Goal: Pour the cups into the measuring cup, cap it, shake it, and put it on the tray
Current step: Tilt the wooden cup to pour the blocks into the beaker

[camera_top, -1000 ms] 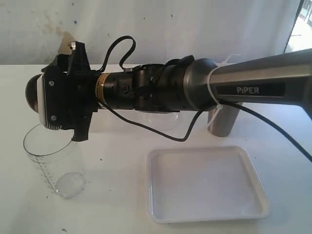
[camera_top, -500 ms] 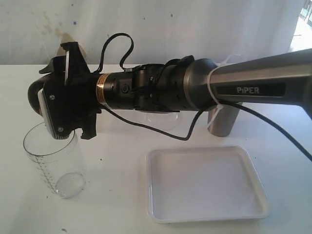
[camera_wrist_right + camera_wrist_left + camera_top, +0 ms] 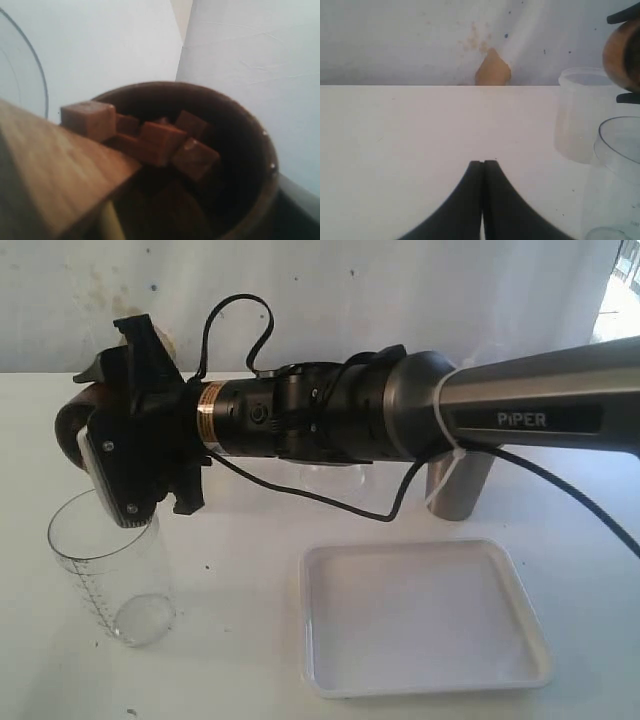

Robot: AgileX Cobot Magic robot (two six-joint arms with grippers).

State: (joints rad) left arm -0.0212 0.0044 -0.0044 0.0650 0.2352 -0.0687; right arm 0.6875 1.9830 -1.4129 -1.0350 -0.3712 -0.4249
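Observation:
My right gripper (image 3: pixel 95 425) reaches across to the left and is shut on the dark-brown wooden cup (image 3: pixel 68 425), held tilted above the open measuring cup (image 3: pixel 110 570). In the right wrist view the wooden cup (image 3: pixel 225 165) holds several brown cubes (image 3: pixel 160 140) that lean toward its rim. The measuring cup rim (image 3: pixel 35 70) shows beside it. The steel tumbler (image 3: pixel 462 488) stands upright behind the arm. The white tray (image 3: pixel 425 615) lies at the front right. My left gripper (image 3: pixel 482 162) is shut and empty, well above the table, left of the measuring cup (image 3: pixel 620 175).
A clear cup-like piece (image 3: pixel 330 475) sits on the table behind the right arm; the left wrist view shows this clear piece (image 3: pixel 580 115) too. A black cable (image 3: pixel 300 502) hangs under the arm. The wall runs along the table's far edge.
The right wrist has rolled, tipping the wooden cup further over the measuring cup. The left gripper has not changed.

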